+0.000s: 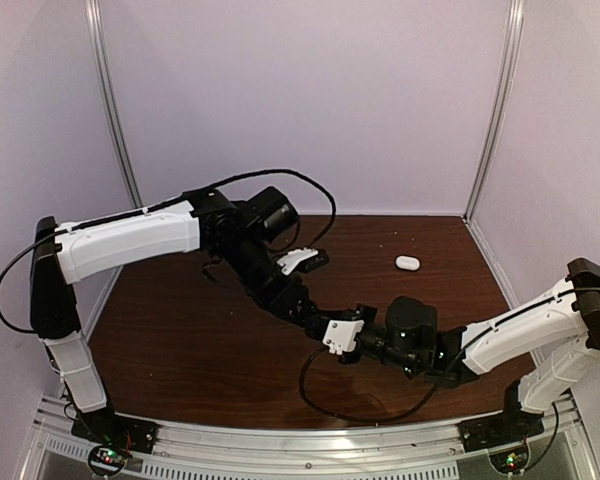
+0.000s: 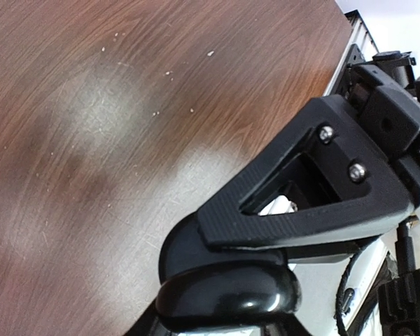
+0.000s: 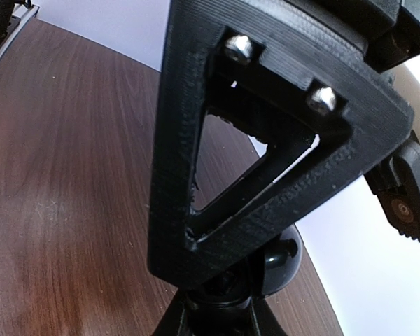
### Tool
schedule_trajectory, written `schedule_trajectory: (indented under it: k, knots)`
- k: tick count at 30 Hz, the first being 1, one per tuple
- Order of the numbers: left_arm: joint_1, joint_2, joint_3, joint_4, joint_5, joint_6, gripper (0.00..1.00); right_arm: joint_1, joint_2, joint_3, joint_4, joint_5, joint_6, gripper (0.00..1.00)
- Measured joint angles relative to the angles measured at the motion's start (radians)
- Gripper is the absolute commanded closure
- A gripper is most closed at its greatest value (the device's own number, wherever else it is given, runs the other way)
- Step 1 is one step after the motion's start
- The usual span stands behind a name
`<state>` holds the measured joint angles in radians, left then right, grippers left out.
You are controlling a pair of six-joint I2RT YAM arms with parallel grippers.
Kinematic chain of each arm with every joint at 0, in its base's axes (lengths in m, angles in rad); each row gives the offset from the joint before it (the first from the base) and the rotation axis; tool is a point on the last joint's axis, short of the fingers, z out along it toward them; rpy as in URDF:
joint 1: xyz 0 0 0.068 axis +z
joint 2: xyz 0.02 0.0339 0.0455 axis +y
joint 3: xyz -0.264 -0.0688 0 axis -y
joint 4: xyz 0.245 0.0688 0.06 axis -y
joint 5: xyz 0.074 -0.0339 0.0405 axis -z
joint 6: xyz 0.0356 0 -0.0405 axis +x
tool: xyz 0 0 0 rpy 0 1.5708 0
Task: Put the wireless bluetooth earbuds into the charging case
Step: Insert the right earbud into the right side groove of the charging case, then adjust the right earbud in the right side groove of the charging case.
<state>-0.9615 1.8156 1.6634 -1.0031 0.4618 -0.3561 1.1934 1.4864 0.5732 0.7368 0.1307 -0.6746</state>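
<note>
One charging case [image 1: 407, 262] lies on the table [image 1: 180, 340] well beyond the right fingers [image 3: 175, 140] (slightly open) and left fingers [image 2: 301, 220], which are partly open, so we should separate them slowly before reaching.

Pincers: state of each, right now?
Left pincer: partly open.
Right pincer: slightly open; whether it holds anything cannot be told.

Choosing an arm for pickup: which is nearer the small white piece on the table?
Right. The right arm is just nearside of the small white piece; the left arm is farther, leftward.
</note>
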Motion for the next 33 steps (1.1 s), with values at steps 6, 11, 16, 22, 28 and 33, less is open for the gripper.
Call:
schedule_trajectory:
  k: [6,11,16,22,28,33]
  knots:
    - [0.0,-0.015,-0.006,0.019,0.024,0.005,0.44,-0.001,0.0,-0.007,0.023,-0.002,0.014,1.0]
    - [0.001,-0.028,-0.01,0.034,0.035,0.01,0.33,-0.011,0.0,-0.011,0.043,-0.012,0.028,1.0]
    - [0.001,-0.051,-0.017,0.059,0.049,0.017,0.12,-0.021,0.0,-0.025,0.046,-0.03,0.047,1.0]
    - [0.001,-0.12,-0.03,0.115,0.059,0.021,0.02,-0.032,-0.001,-0.035,0.055,-0.056,0.072,1.0]
    - [0.003,-0.196,-0.056,0.193,0.049,0.021,0.02,-0.05,-0.018,-0.055,0.069,-0.098,0.108,1.0]
    - [0.004,-0.263,-0.098,0.258,-0.024,0.029,0.02,-0.07,-0.068,-0.085,0.076,-0.166,0.153,1.0]
